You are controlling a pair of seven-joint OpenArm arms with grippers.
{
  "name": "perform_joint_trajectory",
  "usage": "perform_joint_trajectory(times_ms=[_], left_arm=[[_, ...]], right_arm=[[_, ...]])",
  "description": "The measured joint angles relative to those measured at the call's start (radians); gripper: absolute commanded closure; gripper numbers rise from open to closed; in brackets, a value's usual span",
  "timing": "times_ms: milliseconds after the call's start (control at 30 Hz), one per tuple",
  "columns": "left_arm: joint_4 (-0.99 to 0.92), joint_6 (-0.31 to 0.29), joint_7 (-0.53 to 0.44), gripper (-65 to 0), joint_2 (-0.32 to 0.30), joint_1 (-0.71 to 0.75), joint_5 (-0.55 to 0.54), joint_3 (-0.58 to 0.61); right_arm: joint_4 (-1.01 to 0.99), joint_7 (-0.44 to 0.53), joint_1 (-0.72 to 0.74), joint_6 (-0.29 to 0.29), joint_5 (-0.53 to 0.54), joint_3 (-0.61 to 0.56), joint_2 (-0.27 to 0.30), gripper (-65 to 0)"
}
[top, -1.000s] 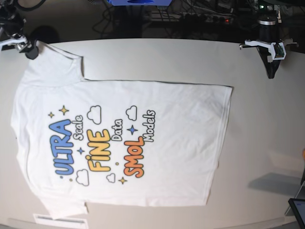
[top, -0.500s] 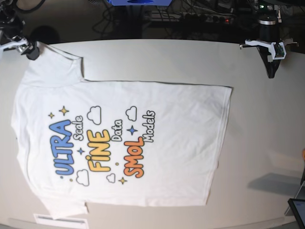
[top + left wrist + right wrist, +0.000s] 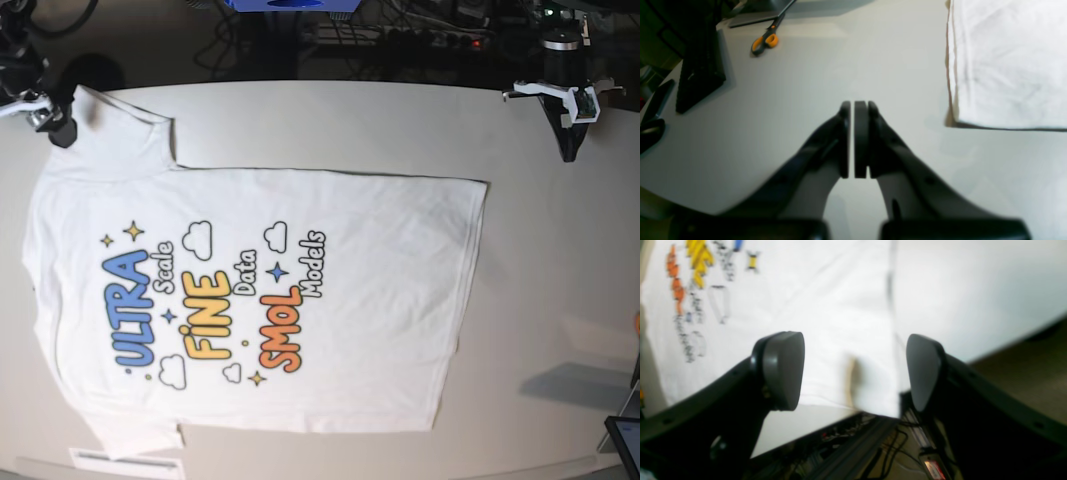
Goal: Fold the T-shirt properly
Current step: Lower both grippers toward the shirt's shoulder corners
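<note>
The T-shirt lies spread flat on the white table, print side up, with its hem toward the right in the base view. My right gripper hovers at the far-left sleeve corner by the table's back edge. It is open in the right wrist view, its pads astride the sleeve cloth with nothing held. My left gripper hangs over bare table at the back right, apart from the shirt. It is shut and empty, and the shirt's hem corner lies off to its left.
Orange-handled scissors and a black stand lie on the table beyond my left gripper. A dark screen corner shows at the front right. Cables and gear run behind the table's back edge.
My right gripper has shifted slightly left and toward the front at the sleeve corner, uncovering more of the sleeve's edge. The left arm and the shirt have not moved.
</note>
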Motion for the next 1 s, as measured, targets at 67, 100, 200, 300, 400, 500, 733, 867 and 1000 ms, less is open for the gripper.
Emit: perform_joint_trajectory(times_ms=[67,100,200,300,400,500,733,867,1000], left_arm=[[0.0,0.0,0.0,-2.2,0.0,0.0,0.0,0.0],[0.0,-0.001,0.0,-2.2,0.0,-0.001,0.0,0.0],[0.0,0.0,0.0,-2.2,0.0,0.0,0.0,0.0],[0.0,0.0,0.0,-2.2,0.0,0.0,0.0,0.0],[0.0,-0.001,0.0,-2.2,0.0,0.0,0.0,0.0],[0.0,0.0,0.0,-2.2,0.0,0.0,0.0,0.0],[0.0,0.0,0.0,-2.2,0.0,-0.001,0.0,0.0],[0.0,0.0,0.0,-2.5,0.0,0.0,0.0,0.0],[-0.019,0.0,0.0,-2.7,0.0,-0.003,0.0,0.0]], right_arm=[[-0.015,0.004,0.003,0.003,0.003,0.0,0.001,-45.3],[-0.035,0.006,0.005,0.004,0.004,0.0,0.005,-45.3],[-0.103,0.014,0.01,0.011,0.0,0.0,0.008,-45.3],[-0.128,0.021,0.022,0.015,0.008,0.0,0.008,-45.3],[-0.133,0.021,0.024,0.017,0.016,-0.003,0.011,-45.3],[-0.13,0.029,0.021,0.017,0.016,-0.043,0.016,-45.3],[-0.124,0.048,0.031,0.028,0.031,-0.14,0.015,-45.3],[-0.129,0.046,0.041,0.026,0.024,-0.142,0.013,-34.2],[-0.136,0.028,0.041,0.021,0.019,-0.142,0.013,-21.5]])
